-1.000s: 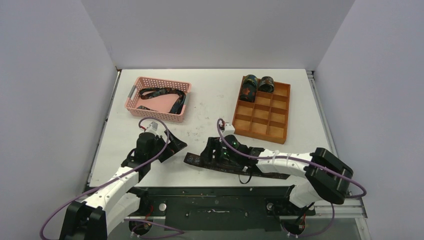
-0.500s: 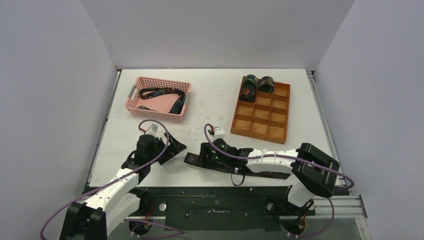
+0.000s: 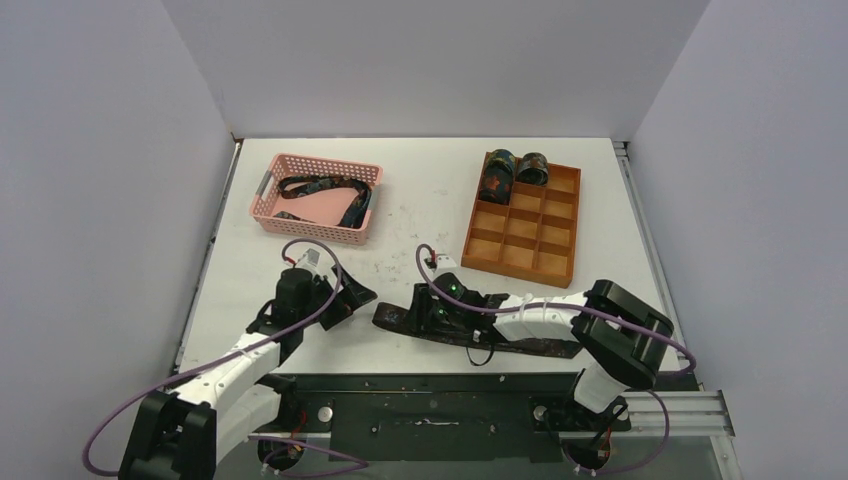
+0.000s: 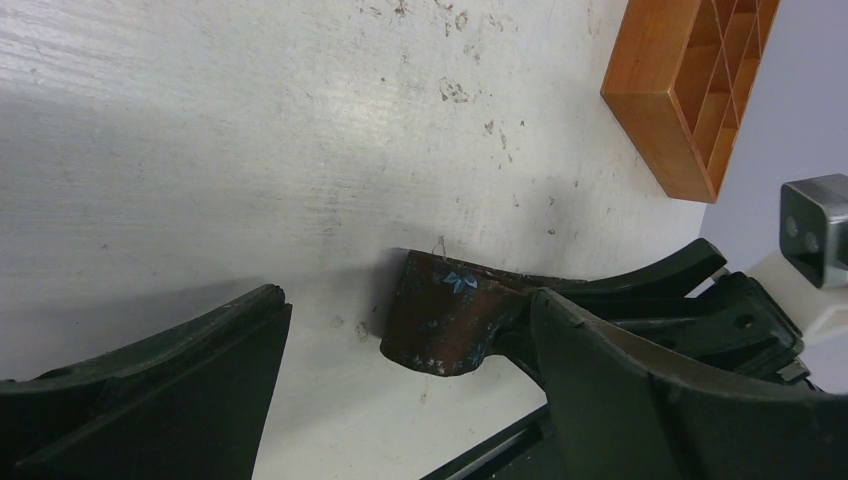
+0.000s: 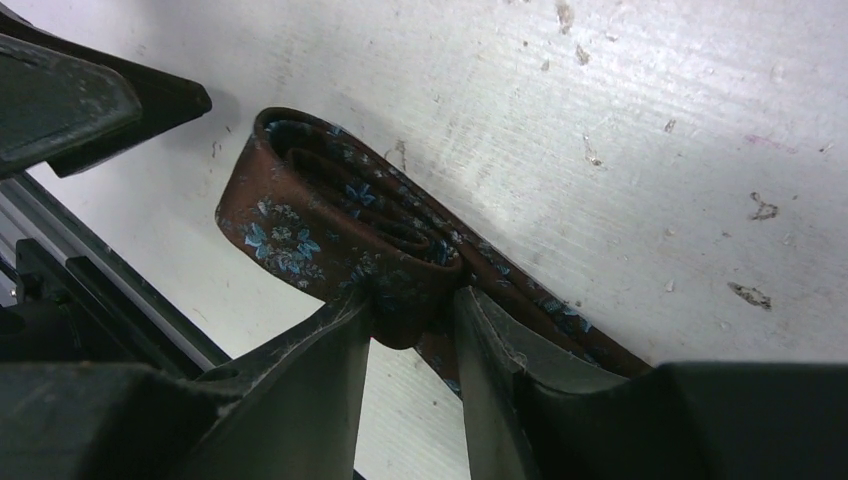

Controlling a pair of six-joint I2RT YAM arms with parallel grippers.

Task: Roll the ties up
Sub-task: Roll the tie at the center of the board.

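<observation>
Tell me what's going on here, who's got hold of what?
The right gripper is shut on the tie lying along the near edge of the table, pinching its loosely coiled end. The left gripper is open next to that end, holding nothing. Three rolled ties sit at the far left corner of the wooden tray, and another unrolled tie lies in the pink basket.

Pink mesh basket [image 3: 312,233] sat at the far left of the white counter [image 3: 425,185]. Wooden divided tray [image 3: 521,259] sat at the far right, well apart from it. Counter surface was scuffed, with dark specks between them.
</observation>
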